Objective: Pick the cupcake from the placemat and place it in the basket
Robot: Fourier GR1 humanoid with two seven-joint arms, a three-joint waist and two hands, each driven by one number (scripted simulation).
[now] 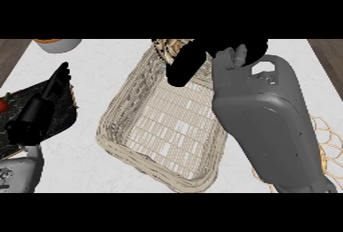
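Desk [100,59] of pale marble fills the view, carrying one woven basket [134,149], one dark slab [64,115] at the left, one wire placemat [328,140] at the right edge and one pale cup [59,44] at the top left. Two grey forearms come in from below. The right hand [201,54] hangs over the far end of the basket, fingers curled around the cupcake [169,47], of which only a ribbed brown sliver shows beside the fingers, above the basket's far rim. The left hand [40,108] rests over the dark slab, fingers straight and pointing away. One small red item [3,104] lies on the slab at the left edge.
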